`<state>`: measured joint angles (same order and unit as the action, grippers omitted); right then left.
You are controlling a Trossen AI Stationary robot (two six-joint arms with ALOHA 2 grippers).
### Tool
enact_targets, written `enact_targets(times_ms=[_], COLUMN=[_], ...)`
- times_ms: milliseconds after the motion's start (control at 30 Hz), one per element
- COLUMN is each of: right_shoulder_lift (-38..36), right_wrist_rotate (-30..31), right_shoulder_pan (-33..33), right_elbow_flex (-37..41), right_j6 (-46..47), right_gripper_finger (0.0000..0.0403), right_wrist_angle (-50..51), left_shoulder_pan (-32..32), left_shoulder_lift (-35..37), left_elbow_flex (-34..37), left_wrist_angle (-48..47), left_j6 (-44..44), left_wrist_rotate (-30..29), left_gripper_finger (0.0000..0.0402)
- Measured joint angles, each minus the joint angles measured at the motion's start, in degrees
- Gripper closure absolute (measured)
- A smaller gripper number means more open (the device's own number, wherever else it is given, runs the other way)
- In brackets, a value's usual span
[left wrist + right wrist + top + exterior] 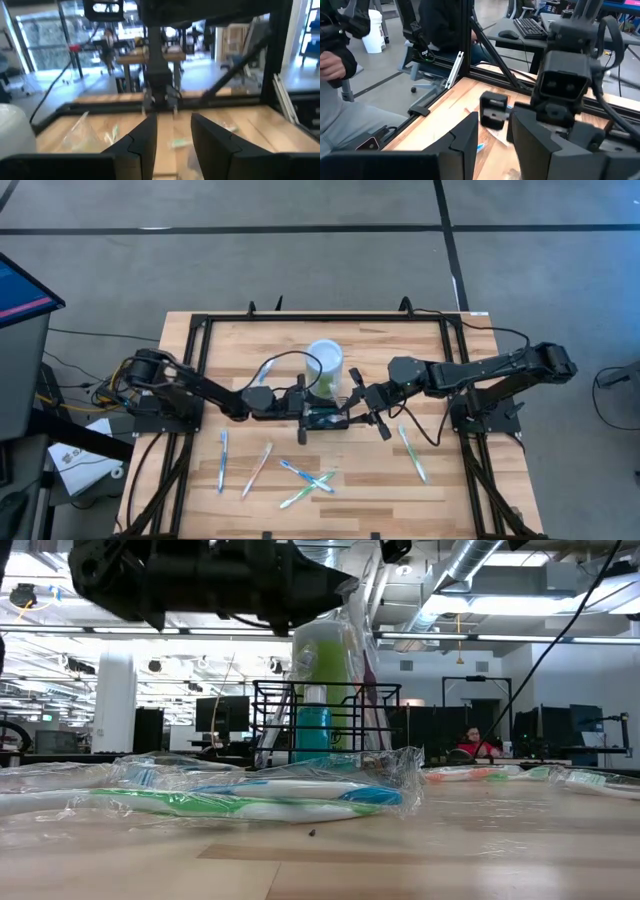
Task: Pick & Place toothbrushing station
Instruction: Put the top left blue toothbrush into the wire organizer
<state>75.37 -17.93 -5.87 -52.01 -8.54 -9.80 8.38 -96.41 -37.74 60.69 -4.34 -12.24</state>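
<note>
Two robot arms are converging on the toothbrushing station (326, 418) at mid-table, the left gripper (300, 416) at its left end and the right gripper (358, 406) at its right, the caddy's long axis running left-right between them. Jaws are standing part-open in both wrist views; whether either is gripping cannot be told. Wrapped toothbrushes (308, 481) are lying on the wooden table (470, 490) nearer, an open-plan office beyond.

From overhead we look straight down on the wooden table (330, 350), mid-frame. Our low camera sits at tabletop level, facing the room, wrapped toothbrushes (250, 795) close. Each wrist camera faces the opposite arm across that table.
</note>
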Motion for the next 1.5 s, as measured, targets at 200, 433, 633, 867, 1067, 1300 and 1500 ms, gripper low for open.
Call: enact_targets(times_ms=[200, 433, 633, 867, 1067, 1300, 1500], right_shoulder_lift=[0.0, 0.0, 0.0, 0.0, 0.0, 0.0, 0.0], right_wrist_rotate=[0.0, 0.0, 0.0, 0.0, 0.0, 0.0, 0.0], right_shoulder_pan=[0.0, 0.0, 0.0, 0.0, 0.0, 0.0, 0.0], right_elbow_flex=[0.0, 0.0, 0.0, 0.0, 0.0, 0.0, 0.0], right_j6=[0.0, 0.0, -0.3, -0.5, -0.5, -0.5, -0.5], right_gripper_finger=[0.0291, 0.0291, 0.0291, 0.0291, 0.0291, 0.0291, 0.0291], right_wrist_angle=[0.2, 0.7, 0.9, 0.9, 0.9, 0.8, 0.8], left_shoulder_pan=[0.0, 0.0, 0.0, -0.2, -0.3, -4.8, -11.5], left_shoulder_lift=[7.5, 16.7, 23.8, 29.6, 34.7, 34.9, 32.3], left_elbow_flex=[0.0, 0.0, 0.0, 0.0, 0.0, 0.0, 0.0], left_wrist_angle=[-12.7, -28.9, -45.4, -60.8, -76.7, -91.0, -97.1], left_j6=[0.2, 2.1, 7.0, 9.3, 10.5, 15.3, 21.9], left_wrist_rotate=[-0.3, -3.1, -8.2, -9.8, -13.6, -14.9, -12.9], left_gripper_finger=[0.0289, 0.0289, 0.0289, 0.0289, 0.0289, 0.0289, 0.0289])
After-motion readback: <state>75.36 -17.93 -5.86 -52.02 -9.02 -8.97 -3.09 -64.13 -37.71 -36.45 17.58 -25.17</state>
